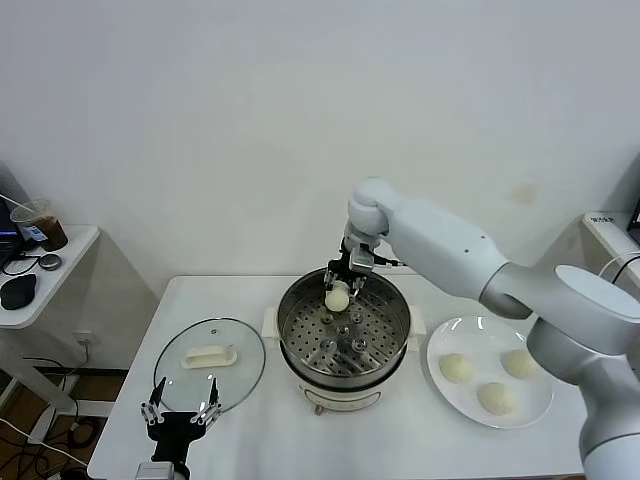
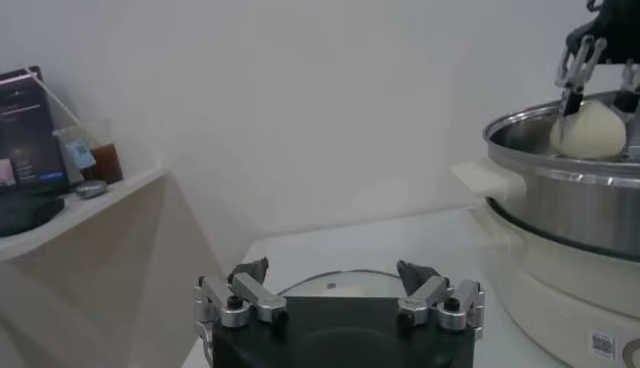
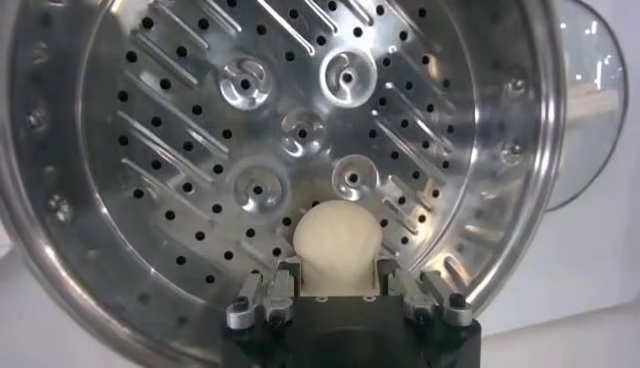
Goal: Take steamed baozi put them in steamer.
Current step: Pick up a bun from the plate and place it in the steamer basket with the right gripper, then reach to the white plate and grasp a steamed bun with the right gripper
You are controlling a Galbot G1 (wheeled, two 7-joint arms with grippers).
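Right jaws (image 1: pixel 338 283) clamp 1 baozi (image 1: pixel 338 296) above the steamer (image 1: pixel 300 300); left jaws (image 1: pixel 181 410) gape.

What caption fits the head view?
Right gripper holds a baozi over the steamer; three more wait on the plate.

A white table (image 1: pixel 250 300) carries the steamer (image 1: pixel 343 350) at its middle, a round glass lid (image 1: pixel 210 365) with a white handle lying flat to the robot's left of it, and a flat white plate (image 1: pixel 489 375) bearing three baozi (image 1: pixel 456 367) to its right.
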